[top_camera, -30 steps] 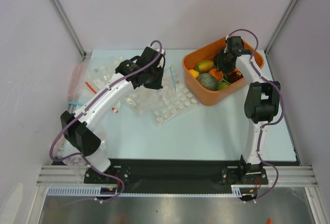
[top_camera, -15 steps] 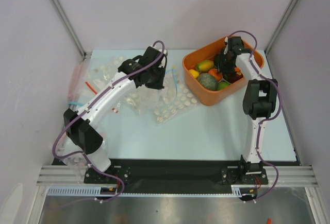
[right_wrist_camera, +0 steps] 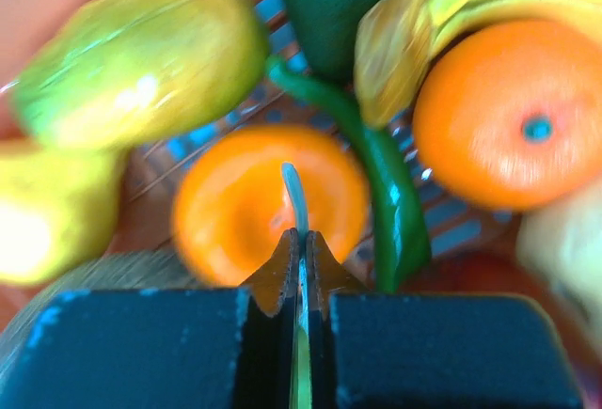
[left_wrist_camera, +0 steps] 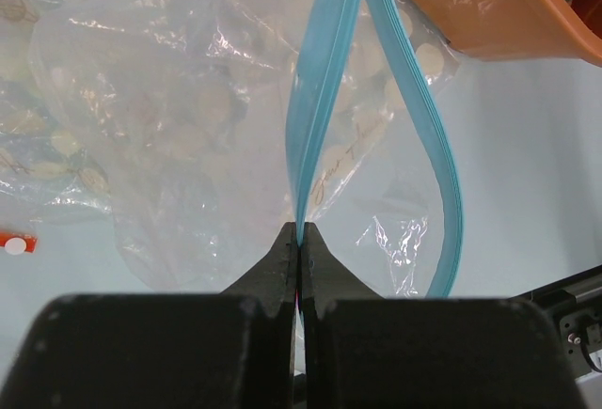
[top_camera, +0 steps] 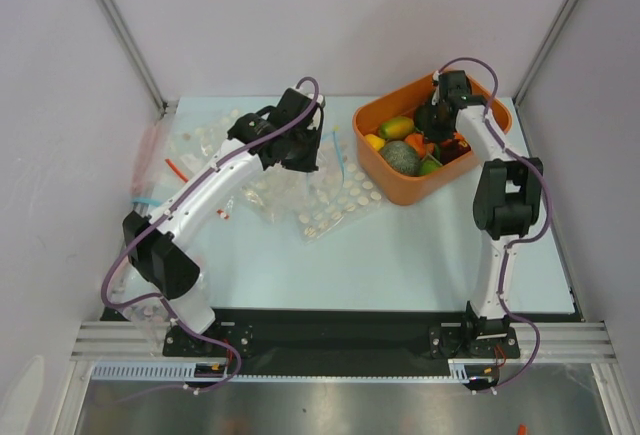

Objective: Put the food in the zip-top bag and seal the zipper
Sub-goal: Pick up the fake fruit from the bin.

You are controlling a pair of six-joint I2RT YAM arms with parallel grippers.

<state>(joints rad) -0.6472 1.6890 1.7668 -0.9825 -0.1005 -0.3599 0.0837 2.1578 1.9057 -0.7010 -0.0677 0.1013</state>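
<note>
My left gripper (top_camera: 308,153) (left_wrist_camera: 299,238) is shut on one lip of the light-blue zipper (left_wrist_camera: 324,80) of the clear zip-top bag (left_wrist_camera: 188,117), holding it up so the mouth gapes; the other lip (left_wrist_camera: 437,155) bows to the right. The food lies in an orange tub (top_camera: 400,191): a mango (right_wrist_camera: 141,61), two oranges (right_wrist_camera: 235,212) (right_wrist_camera: 513,117), a lemon (right_wrist_camera: 42,230) and a grey-green bumpy ball (top_camera: 402,158). My right gripper (top_camera: 433,135) (right_wrist_camera: 301,238) is inside the tub, shut on a thin pale green stalk (right_wrist_camera: 295,193) just above one orange.
Clear bags printed with white dots (top_camera: 335,205) lie under and around the zip-top bag. A clear bag with a red strip (top_camera: 150,150) lies at the far left. The tub's corner (left_wrist_camera: 489,14) is close to the bag's mouth. Frame posts stand at the back corners.
My left gripper has shifted slightly right with the zipper. My right gripper has shut and barely moved.
</note>
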